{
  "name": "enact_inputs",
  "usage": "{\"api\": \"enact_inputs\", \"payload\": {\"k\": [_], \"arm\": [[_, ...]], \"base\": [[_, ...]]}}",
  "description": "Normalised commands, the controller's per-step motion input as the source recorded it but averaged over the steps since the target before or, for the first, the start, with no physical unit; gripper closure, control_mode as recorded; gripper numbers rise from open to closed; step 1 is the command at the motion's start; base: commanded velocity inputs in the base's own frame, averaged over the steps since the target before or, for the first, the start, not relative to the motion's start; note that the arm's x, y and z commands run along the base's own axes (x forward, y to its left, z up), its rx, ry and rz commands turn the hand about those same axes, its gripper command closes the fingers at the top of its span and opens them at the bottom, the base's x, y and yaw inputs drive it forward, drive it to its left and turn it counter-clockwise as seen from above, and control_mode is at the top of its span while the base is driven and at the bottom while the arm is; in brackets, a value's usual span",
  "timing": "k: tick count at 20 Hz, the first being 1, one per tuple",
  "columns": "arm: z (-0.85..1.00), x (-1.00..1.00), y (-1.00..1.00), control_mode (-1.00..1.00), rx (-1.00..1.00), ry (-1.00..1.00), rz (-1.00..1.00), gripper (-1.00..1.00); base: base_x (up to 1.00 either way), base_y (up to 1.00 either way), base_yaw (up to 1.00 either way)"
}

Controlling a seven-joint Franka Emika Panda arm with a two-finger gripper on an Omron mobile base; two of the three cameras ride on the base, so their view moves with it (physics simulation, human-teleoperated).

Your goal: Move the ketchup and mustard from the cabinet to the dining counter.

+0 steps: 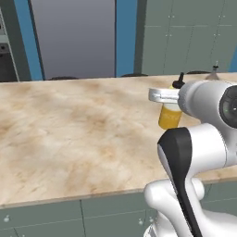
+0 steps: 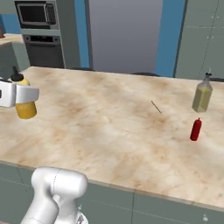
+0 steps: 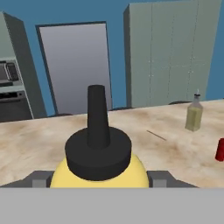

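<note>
While the gripper [image 3: 99, 183] stands closed around the mustard [image 2: 25, 107], the bottle is held upright above the dining counter [image 2: 109, 127]. It looks light, smooth and squeezable (likely to slip or buckle if pinched hard), so its upper body, under the dark cap, suits a gentle hold.

Yellow mustard [image 2: 25, 109] bottles: one
Red ketchup [image 2: 196, 129] bottles: one
Olive-green bottles [image 2: 202, 95]: one
Dining counters [image 2: 109, 127]: one
Microwaves [image 2: 36, 14]: one

Dining counter [image 2: 109, 127] with ketchup [image 2: 195, 129], mustard [image 2: 25, 107], olive bottle [image 2: 202, 96].
</note>
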Motion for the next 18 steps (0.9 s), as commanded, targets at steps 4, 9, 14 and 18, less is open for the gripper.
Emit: {"api": "enact_inputs", "payload": {"k": [4,9,14,18], "arm": [[0.00,0.00,0.00,1.00,0.00,0.00,0.00,1.00],[0.00,0.00,0.00,1.00,0.00,0.00,0.00,1.00],[0.00,0.00,0.00,1.00,0.00,0.00,0.00,1.00],[0.00,0.35,-0.72,-1.00,0.18,0.10,-0.09,1.00]], "base": [[0.06,-1.00,-0.04],[0.05,-1.00,-0.05],[0.13,-1.00,-0.05],[0.07,-0.25,-0.02]]}}
